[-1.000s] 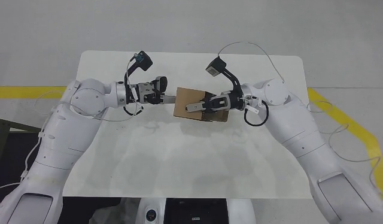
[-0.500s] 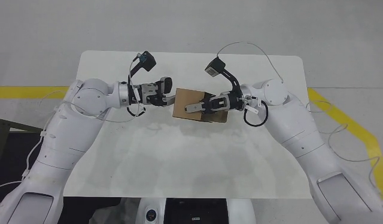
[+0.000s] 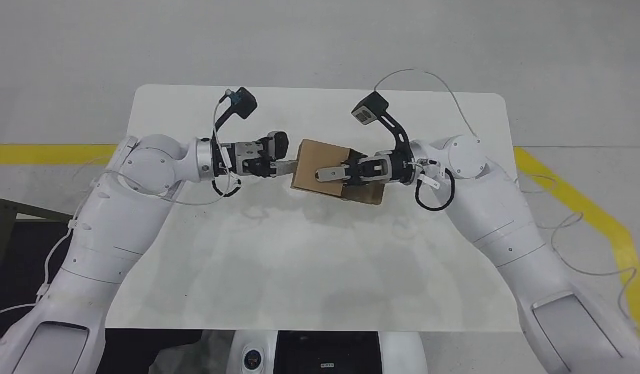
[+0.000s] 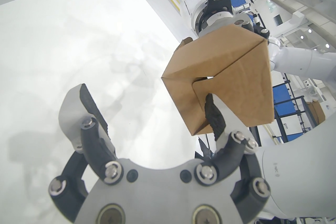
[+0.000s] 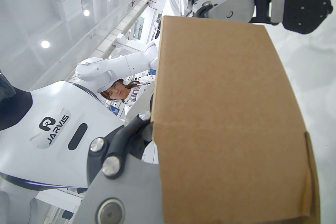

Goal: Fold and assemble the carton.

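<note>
Carton body squared, up off the table; my right claw apparently clamped on its wall. My left claw is spread, one pad on the end flaps. Flaps need tucking shut.

Left gripper gapes at one end of the carton, one pad touching; right gripper clamps its opposite end.

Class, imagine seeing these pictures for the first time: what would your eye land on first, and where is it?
A brown carton, held over the white table between the two arms by the right gripper. The left gripper, fingers spread wide, has one finger against the carton's folded end.
</note>
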